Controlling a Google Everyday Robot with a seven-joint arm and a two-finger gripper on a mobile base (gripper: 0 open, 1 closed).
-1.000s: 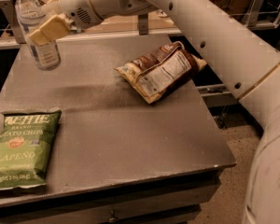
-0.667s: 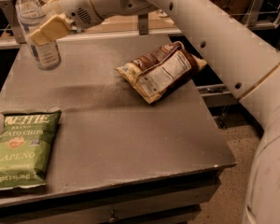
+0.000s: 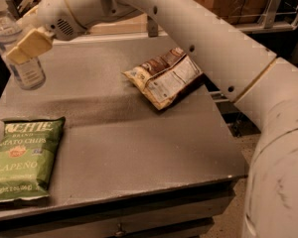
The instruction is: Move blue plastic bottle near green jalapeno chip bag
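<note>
The blue plastic bottle (image 3: 26, 74) is upright at the far left, grasped by the gripper (image 3: 21, 48). The green jalapeno chip bag (image 3: 22, 157) lies near left on the table (image 3: 119, 133); a brown bag (image 3: 164, 78) sits further right.

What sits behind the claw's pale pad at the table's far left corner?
The blue plastic bottle, upright, its white cap above the claw, which is closed on it. The pad covers part of the bottle's middle; the other finger is hidden behind it.
</note>
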